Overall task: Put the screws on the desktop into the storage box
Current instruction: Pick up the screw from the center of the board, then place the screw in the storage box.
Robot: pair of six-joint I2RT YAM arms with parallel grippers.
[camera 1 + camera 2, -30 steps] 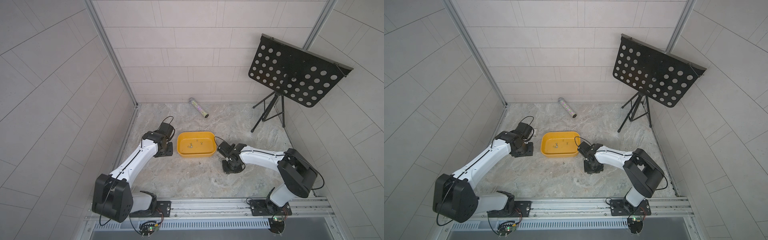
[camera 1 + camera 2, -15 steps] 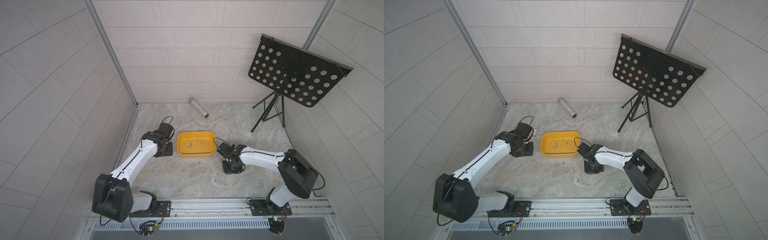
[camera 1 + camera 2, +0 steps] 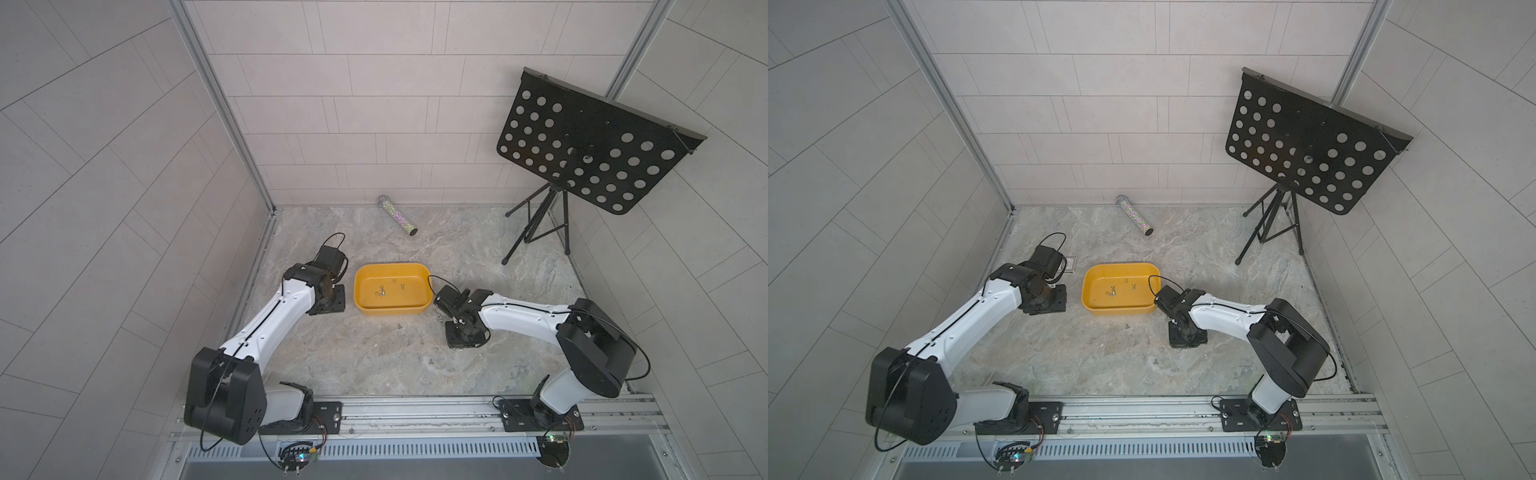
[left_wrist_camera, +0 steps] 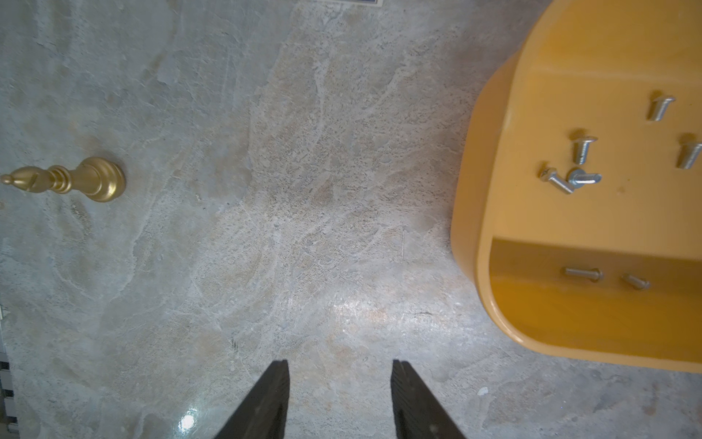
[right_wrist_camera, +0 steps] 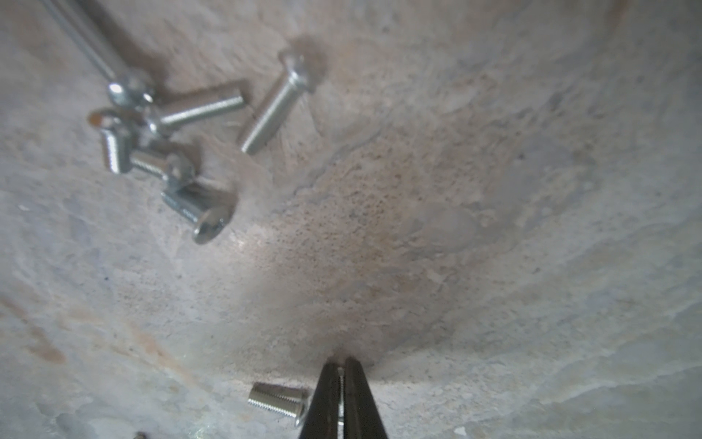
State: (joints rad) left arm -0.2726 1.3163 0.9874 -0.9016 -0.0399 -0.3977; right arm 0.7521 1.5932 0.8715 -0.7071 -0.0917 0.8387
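**A:** Right gripper, state?

**B:** Clenched, tips at the desktop, about 4 o'clock off the storage box. A thin bright sliver shows between the fingers. Cannot tell whether it is metal or only a gap. One screw lies flat just beside the fingers, outside them.

**A:** Change against a second ago?

**B:** The jaws have drawn together in that time. In both top views the right arm sits almost where it was, low by the box's near right corner. Left arm, box, glitter tube at 12 o'clock and music stand at 2 o'clock: no shift noted.

**A:** Left gripper?

**B:** Released. Fingers apart over bare desktop, nothing between them. It hangs near the box at its 9 o'clock side. A small brass piece is on the desktop, well apart from the box.

**A:** Where are the screws?

**B:** Seven in the box, two of them touching. On the desktop, a loose heap lies ahead of the right gripper, some overlapping. A single one lies at 6 o'clock of the box, near its wall. Another speck lies farther out toward 5 o'clock.
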